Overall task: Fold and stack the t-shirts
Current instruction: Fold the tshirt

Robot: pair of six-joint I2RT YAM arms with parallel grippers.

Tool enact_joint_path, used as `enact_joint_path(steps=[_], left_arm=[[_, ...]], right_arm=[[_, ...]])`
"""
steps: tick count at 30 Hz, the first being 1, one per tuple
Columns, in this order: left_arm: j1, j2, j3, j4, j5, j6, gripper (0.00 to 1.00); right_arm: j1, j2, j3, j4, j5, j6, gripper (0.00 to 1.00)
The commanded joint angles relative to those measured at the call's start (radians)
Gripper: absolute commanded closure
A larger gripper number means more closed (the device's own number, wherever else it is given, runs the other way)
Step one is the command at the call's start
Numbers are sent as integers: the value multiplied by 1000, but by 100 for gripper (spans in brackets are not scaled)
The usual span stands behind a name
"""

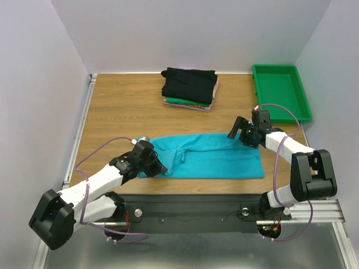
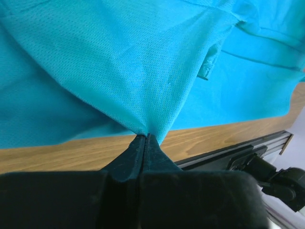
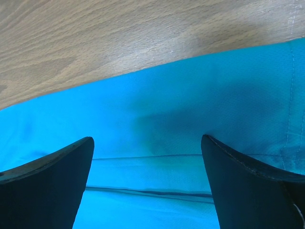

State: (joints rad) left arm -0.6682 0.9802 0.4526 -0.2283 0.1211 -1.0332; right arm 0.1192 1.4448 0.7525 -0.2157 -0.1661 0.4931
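Pale walls close in a wooden table [image 1: 123, 106] seen from above. The left arm reaches low from its near-left base to the left end of the teal t-shirt [image 1: 216, 157], and the left gripper [image 1: 157, 167] meets the cloth there. The right arm bends up from the near-right base and tips forward, so the right gripper [image 1: 236, 130] sits over the shirt's far right corner. The shirt lies near the middle of the table, folded into a long flat band running left to right. At the far centre is a stack of folded shirts: a black t-shirt [image 1: 189, 83] on top, a green t-shirt [image 1: 188, 102] under it and a pink t-shirt [image 1: 214, 92] showing at the edge. A green tray [image 1: 280, 89] stands in the far right corner, close to the right arm.

At the left wrist, the fingers [image 2: 136, 155] are pressed together on a pinch of teal fabric, which rises from them in a taut tent above the wood.

At the right wrist, the fingers [image 3: 52, 181] are spread wide above the teal cloth near its far edge, with nothing between them.
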Motion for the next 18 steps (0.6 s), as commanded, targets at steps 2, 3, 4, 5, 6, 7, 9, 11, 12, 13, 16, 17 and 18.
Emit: enact_joint_path(steps=[2, 3, 4, 5, 6, 7, 9, 11, 12, 13, 16, 17, 18], left_arm=[[-5, -8, 41, -97, -92, -19, 70], [-5, -12, 52, -118, -106, -11, 43], [-5, -18, 63, -155, -145, -8, 34], [-5, -23, 87, -170, -155, 5, 2], [-7, -29, 101, -187, -167, 10, 2], [-5, -37, 115, -213, -188, 21, 2], [-5, -61, 153, -242, -234, 38, 2], [2, -75, 185, -250, -274, 45, 2], [7, -75, 196, -238, -291, 50, 2], [15, -68, 205, -220, -310, 70, 2], [68, -13, 227, -114, -302, 139, 2], [91, 9, 236, -85, -282, 160, 2], [113, 37, 239, -56, -264, 174, 2]], right_arm=[[5, -27, -10, 30, -4, -30, 0], [8, -38, -7, 29, -15, -34, 0], [28, -62, -5, 29, -18, -40, 0], [45, -75, 5, 26, -15, -44, 0], [66, -86, 11, 24, -3, -48, 0], [132, -96, 22, 16, 14, -54, 0], [266, -107, 70, -13, 89, -41, 0], [356, -97, 105, -19, 109, -8, 0], [400, -87, 116, -17, 115, 7, 0], [492, -77, 126, -17, 132, 40, 0], [655, 1, 174, -14, 211, 108, 1], [681, 23, 186, -8, 214, 126, 2], [697, 69, 197, -2, 220, 140, 3]])
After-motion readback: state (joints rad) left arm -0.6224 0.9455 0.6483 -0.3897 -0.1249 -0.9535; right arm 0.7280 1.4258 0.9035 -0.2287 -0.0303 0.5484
